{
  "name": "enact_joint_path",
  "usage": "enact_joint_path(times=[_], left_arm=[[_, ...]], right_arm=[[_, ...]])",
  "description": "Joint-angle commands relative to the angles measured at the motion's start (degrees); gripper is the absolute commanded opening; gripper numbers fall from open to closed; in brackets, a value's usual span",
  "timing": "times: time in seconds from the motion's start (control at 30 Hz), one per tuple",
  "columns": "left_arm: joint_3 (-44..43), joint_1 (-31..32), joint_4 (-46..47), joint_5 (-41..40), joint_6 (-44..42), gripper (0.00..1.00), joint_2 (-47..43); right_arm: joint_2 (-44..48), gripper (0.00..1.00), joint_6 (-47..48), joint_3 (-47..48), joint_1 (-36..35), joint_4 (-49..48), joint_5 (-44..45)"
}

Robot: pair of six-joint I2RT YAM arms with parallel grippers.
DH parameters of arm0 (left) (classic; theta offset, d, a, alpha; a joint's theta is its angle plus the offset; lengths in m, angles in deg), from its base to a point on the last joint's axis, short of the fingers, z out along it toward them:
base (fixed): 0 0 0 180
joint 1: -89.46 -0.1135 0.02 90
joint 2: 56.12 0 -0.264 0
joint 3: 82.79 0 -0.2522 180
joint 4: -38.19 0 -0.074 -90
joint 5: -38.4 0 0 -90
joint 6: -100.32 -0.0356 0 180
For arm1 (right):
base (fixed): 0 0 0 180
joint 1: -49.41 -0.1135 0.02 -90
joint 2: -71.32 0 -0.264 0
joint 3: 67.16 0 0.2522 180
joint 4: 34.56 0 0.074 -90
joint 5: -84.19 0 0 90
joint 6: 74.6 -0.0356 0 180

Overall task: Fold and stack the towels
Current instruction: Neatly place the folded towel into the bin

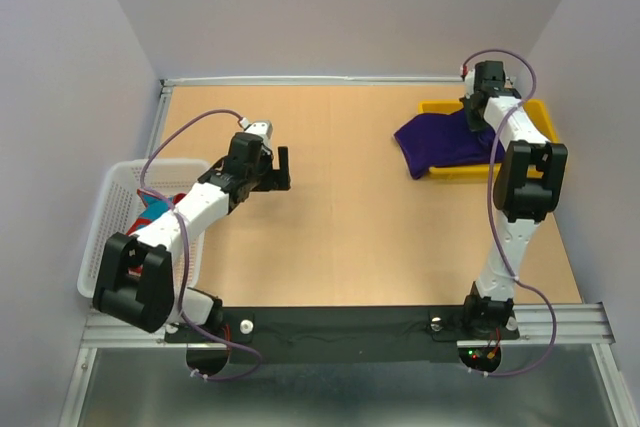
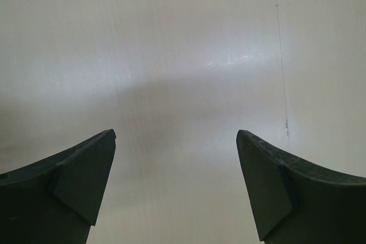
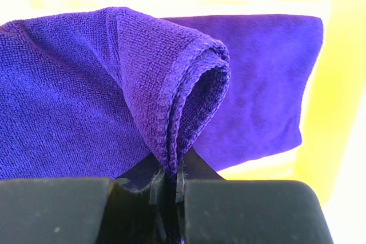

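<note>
Red towel mostly hidden by left arm (basket partly); purple towel cropped.

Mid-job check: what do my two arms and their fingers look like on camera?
The left arm and right arm are white links with bulky black joints. A thin purple cable loops along each. The left gripper and right gripper are black; their fingers are dark, matte wedges tapering to blunt tips. Small red and green lights glow at the right arm's base.

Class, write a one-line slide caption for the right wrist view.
Right claw shut on a purple towel, yellow tray behind.
</note>
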Motion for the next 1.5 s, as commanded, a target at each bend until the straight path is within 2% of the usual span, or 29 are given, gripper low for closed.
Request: enact_joint_path(times=[0.0,0.6,1.47], left_arm=[[-1.00,-0.24,0.83,-0.30,-0.38,0.99,0.90],[-1.08,-0.24,0.39,-1.79,-0.38,0.99,1.16],[-1.26,-0.16,0.39,-0.91,-0.46,0.99,1.16]], right_arm=[[0.89,0.00,2.05,5.30,1.07,-1.72,4.62],[0.54,0.00,4.86,6.09,1.77,-4.00,10.77],[2.20,0.01,5.39,4.95,3.18,-5.76,14.46]])
